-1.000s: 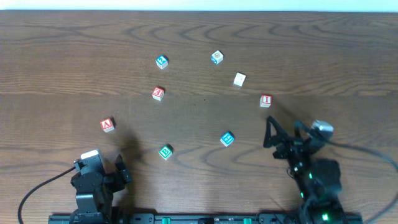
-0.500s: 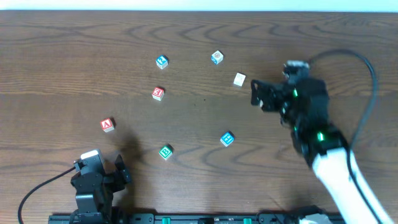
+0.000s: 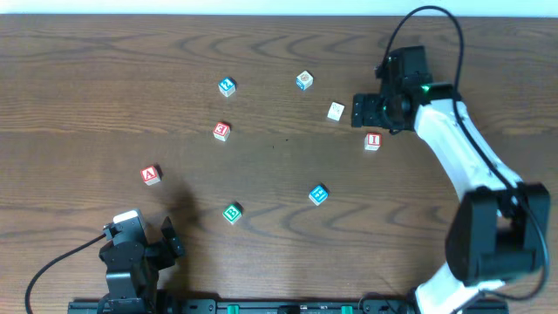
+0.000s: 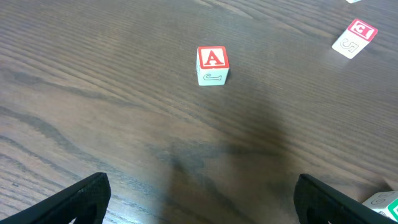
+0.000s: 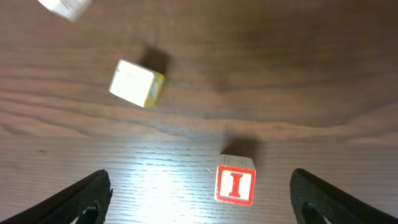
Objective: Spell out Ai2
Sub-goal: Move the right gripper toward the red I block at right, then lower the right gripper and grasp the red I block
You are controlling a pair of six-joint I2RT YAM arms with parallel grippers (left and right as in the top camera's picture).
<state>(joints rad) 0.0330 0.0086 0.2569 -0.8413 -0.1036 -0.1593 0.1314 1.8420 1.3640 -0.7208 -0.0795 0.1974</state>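
Note:
The red "A" block (image 3: 151, 174) lies at the left and shows ahead of my left gripper in the left wrist view (image 4: 212, 65). The red "I" block (image 3: 372, 140) lies at the right. My right gripper (image 3: 366, 116) is open and hovers just behind it. In the right wrist view the "I" block (image 5: 236, 181) sits between the open fingers (image 5: 199, 199), nearer the right one. A blue-faced block (image 3: 227, 86) lies a little left of centre; its character is too small to read. My left gripper (image 3: 166, 240) (image 4: 199, 199) is open and empty near the front edge.
A red "E" block (image 3: 221, 130) (image 4: 356, 36), a green block (image 3: 232, 212), a blue "H" block (image 3: 318, 194), a white block (image 3: 336, 111) (image 5: 137, 83) and a blue-sided block (image 3: 303, 80) lie scattered on the wooden table (image 3: 87, 105).
My right arm has swung from the front right toward the back of the table, and now hovers by the "I" block. The left arm and the blocks have not moved.

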